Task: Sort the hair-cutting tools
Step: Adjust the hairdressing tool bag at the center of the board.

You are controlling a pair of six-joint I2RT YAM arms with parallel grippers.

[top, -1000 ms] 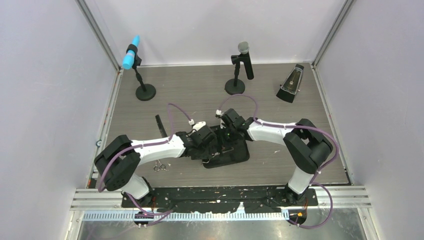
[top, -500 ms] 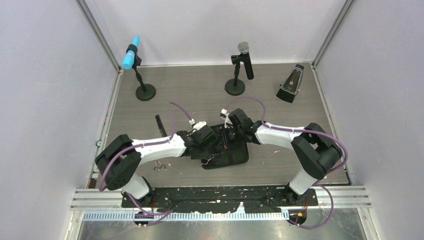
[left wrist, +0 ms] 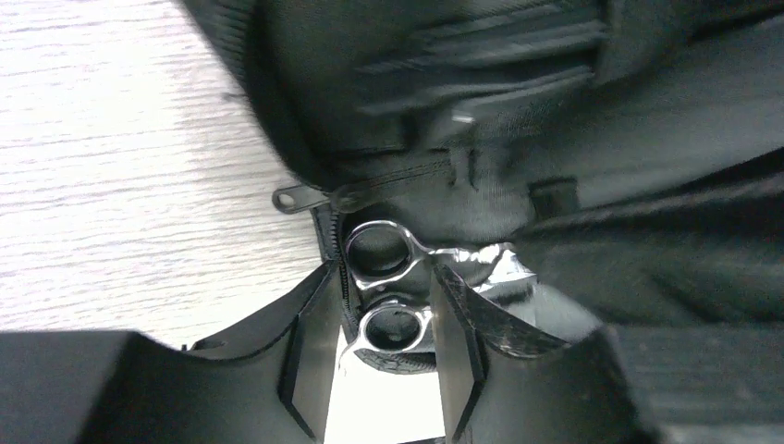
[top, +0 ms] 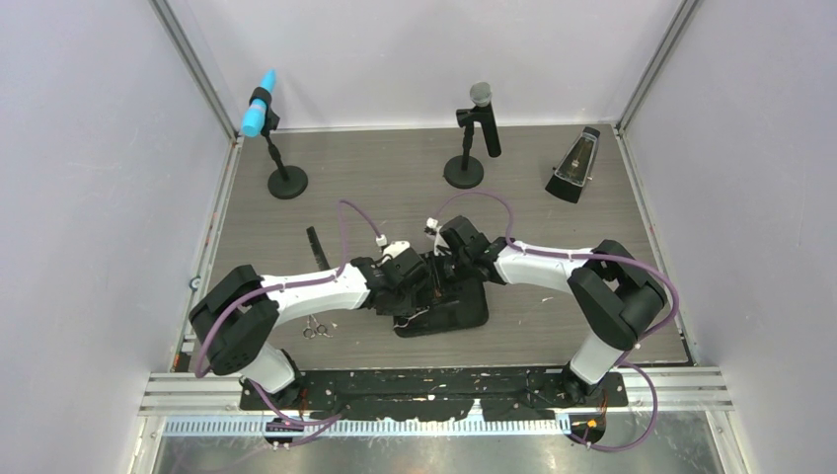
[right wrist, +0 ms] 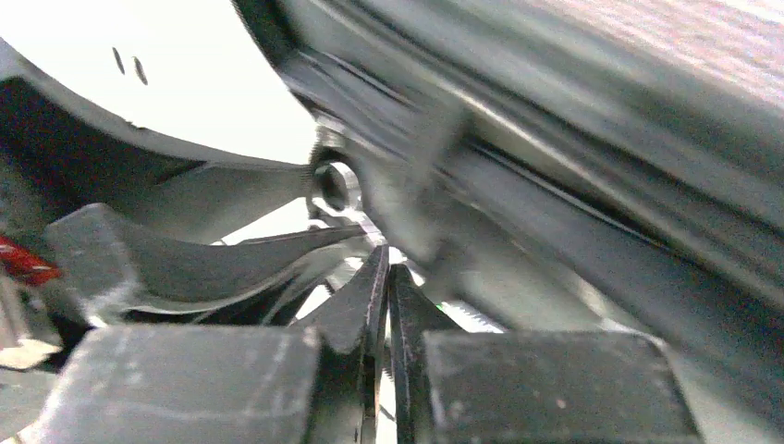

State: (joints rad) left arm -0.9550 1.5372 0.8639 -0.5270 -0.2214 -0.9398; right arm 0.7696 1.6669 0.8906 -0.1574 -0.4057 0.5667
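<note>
Hidden: the blades of the scissors [left wrist: 416, 252] in the zip case [top: 449, 314] vanish into its dark folds; only the two silver finger rings show at its zip edge.
Hard to read: the right wrist view is badly blurred, all streaks of black case and glare, and from overhead both wrists crowd over the case's far left corner and cover what lies under them.
Left gripper [left wrist: 384, 268]: jaws part open with the rings between them, the nearer ring not clamped. It is not yet a grasp, right at the case's edge.
Right gripper [right wrist: 385, 268]: fingers [right wrist: 356, 319] pressed together tip to tip and nosed against the case; whether anything thin is pinched between them cannot be told.
Zip pull [left wrist: 294, 197]: sticks out from the case onto the table [top: 395, 188].
Second scissors [top: 314, 328]: lying flat on the table, well left of the case.
Comb [top: 316, 245]: also left of the case, further back, part hidden by the left arm.
</note>
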